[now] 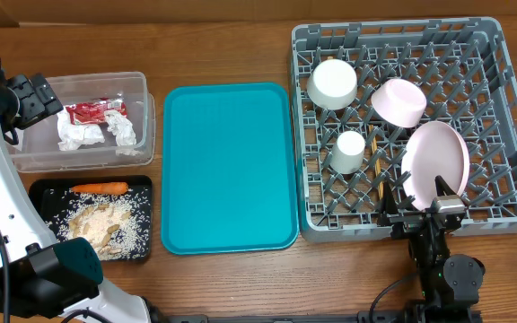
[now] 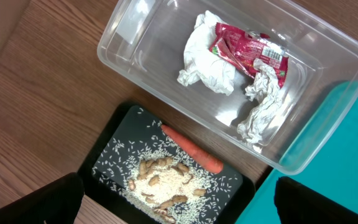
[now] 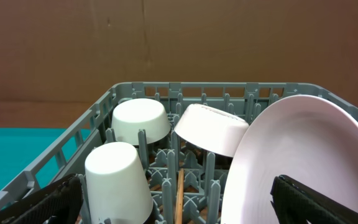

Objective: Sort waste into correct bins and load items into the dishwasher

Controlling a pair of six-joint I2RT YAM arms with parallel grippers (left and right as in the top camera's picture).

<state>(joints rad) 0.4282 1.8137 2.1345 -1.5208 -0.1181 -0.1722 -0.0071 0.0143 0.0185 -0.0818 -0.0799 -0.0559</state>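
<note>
Right tool [image 3: 176, 202] beside pink plate [image 3: 303, 168]

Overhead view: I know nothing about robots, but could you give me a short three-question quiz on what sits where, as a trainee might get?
1. How many white cups are in the grey rack?
2. The red wrapper lies in: A) the clear tub; B) the grey rack; C) the teal tray.
3. True or false: the carrot lies in the clear tub.

Key
1. Two.
2. A.
3. False: it lies in the black tray, beside the rice.
</note>
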